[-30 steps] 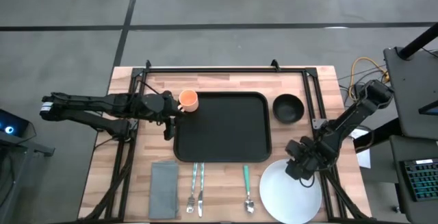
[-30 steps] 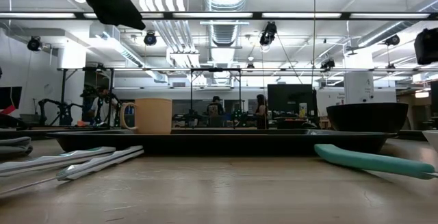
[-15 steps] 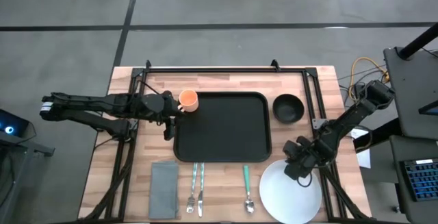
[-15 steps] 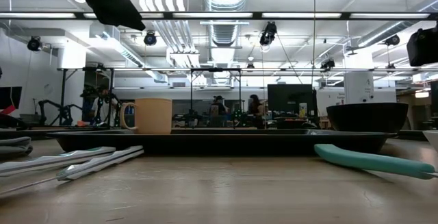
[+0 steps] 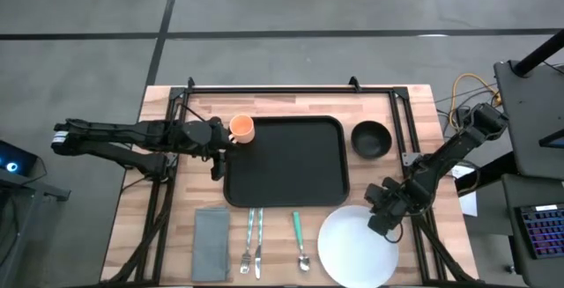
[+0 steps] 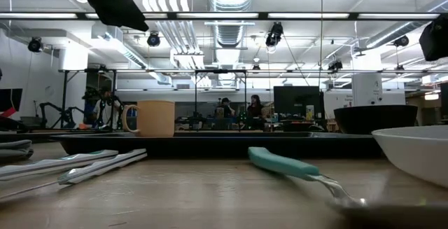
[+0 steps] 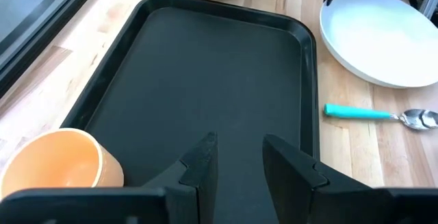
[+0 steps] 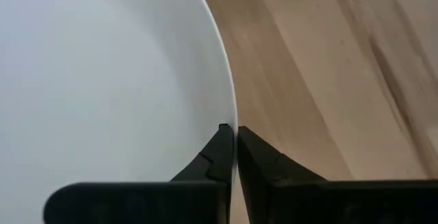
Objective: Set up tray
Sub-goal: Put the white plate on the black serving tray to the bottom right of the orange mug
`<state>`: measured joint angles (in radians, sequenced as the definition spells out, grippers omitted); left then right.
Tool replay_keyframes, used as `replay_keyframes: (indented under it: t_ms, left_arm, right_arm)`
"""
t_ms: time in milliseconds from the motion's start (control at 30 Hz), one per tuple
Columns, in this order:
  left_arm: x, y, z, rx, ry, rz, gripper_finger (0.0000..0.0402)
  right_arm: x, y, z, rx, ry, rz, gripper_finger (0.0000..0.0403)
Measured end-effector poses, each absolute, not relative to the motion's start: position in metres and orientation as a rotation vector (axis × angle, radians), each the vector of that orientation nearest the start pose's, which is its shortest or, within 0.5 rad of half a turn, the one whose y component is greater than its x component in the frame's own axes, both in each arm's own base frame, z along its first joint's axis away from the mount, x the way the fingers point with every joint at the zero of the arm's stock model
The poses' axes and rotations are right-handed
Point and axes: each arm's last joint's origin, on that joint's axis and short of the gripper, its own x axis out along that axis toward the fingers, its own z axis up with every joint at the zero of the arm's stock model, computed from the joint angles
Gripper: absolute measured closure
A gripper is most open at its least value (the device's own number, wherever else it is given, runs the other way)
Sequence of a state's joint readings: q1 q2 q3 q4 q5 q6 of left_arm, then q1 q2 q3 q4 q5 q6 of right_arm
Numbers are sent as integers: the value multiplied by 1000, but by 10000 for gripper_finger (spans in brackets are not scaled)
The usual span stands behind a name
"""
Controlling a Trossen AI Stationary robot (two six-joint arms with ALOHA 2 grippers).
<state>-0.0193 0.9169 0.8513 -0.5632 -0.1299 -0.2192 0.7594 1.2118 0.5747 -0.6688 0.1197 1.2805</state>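
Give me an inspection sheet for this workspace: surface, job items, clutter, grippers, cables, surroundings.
Surface: wooden table, black frame rails along its edges.
Job items: black tray at centre, only the orange cup in it, at its far left corner; black bowl to its right; white plate near the front right; napkin, knife and fork, teal spoon along the front edge.
Clutter: nothing seen.
Grippers: left gripper part open, empty, beside the cup over the tray's edge; right gripper shut on the plate's rim.
Cables: a bundle off the table's right side.
Surroundings: grey floor, desk with a keyboard at right; people far behind.
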Motion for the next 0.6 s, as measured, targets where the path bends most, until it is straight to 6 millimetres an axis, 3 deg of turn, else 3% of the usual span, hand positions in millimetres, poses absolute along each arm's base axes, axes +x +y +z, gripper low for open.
replay_keyframes:
  t_ms: [200,600]
  left_arm:
    - [186,0,298,-165,615,175,306]
    - [187,0,289,-165,618,175,306]
  right_arm:
    - [136,127,180,502,1353,-297,395]
    - [139,130,257,581,1298,-244,395]
